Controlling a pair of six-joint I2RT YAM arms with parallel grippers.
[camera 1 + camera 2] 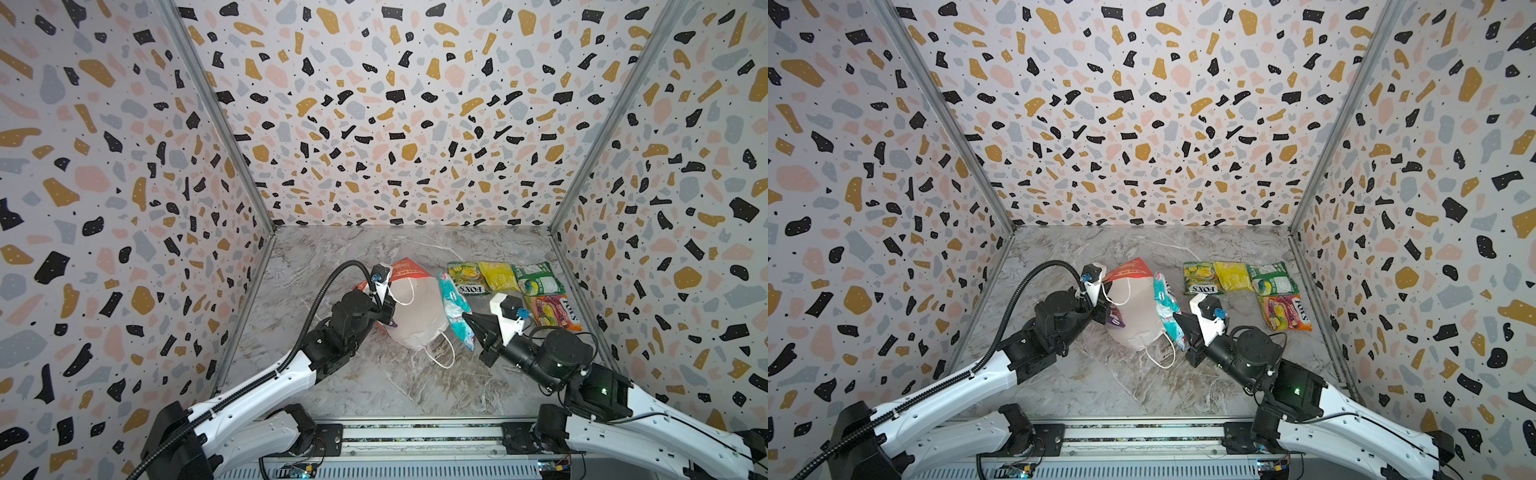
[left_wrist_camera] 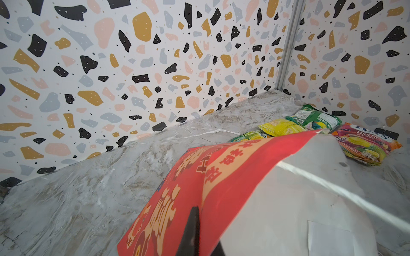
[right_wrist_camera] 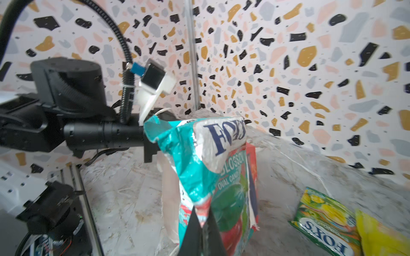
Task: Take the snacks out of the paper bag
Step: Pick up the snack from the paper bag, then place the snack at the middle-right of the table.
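Right gripper (image 1: 466, 319) is clamped tight on the lower edge of the teal packet (image 3: 213, 168). The packet hangs upright just outside the paper bag (image 1: 415, 307), close against its white wall. Across the bag from it, the left gripper (image 1: 390, 318) is pinched shut on the bag's rim.

On the right gripper's other side, away from the bag, four snacks lie flat on the marble table (image 1: 332, 374): a green-and-yellow packet (image 1: 467, 277), a yellow packet (image 1: 498, 275), a green packet (image 1: 538, 279) and an orange packet (image 1: 550, 311). So four are out and the fifth only needs setting down. A purple patch (image 1: 1115, 320) by the left gripper may be a sixth still inside, though it is too small to be sure.
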